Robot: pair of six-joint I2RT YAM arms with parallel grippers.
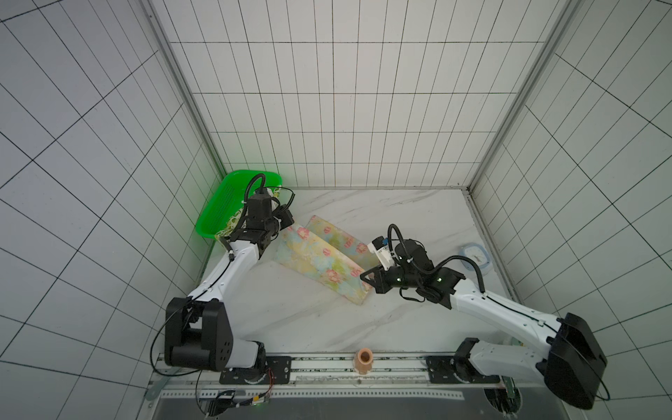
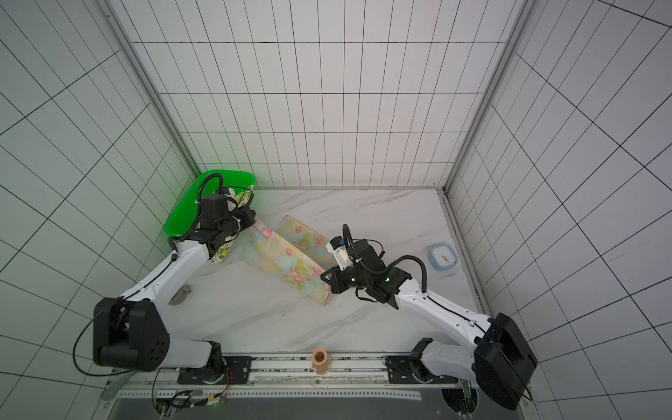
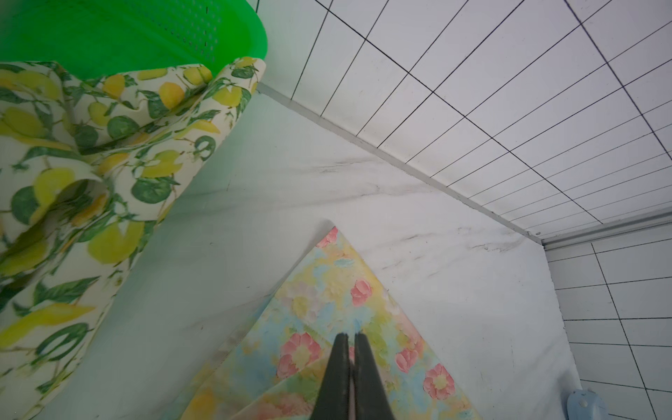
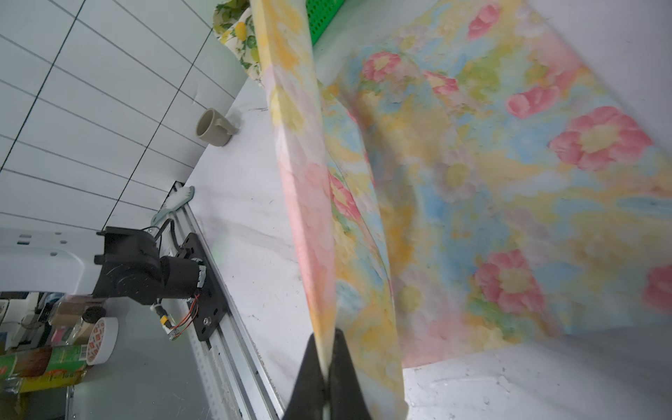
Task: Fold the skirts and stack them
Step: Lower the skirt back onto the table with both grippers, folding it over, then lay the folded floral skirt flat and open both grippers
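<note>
My right gripper pinches the near end of the floral skirt, mid-table, partly folded. My left gripper pinches its far end. Beyond, the lemon skirt drapes from the green basket.

White walls with a black grid, evenly lit, stand well beyond the right pincer and to both sides. Under it spreads a white marble-veined table.

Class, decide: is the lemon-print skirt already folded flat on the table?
No, the lemon-print skirt spills crumpled from the green basket.
</note>
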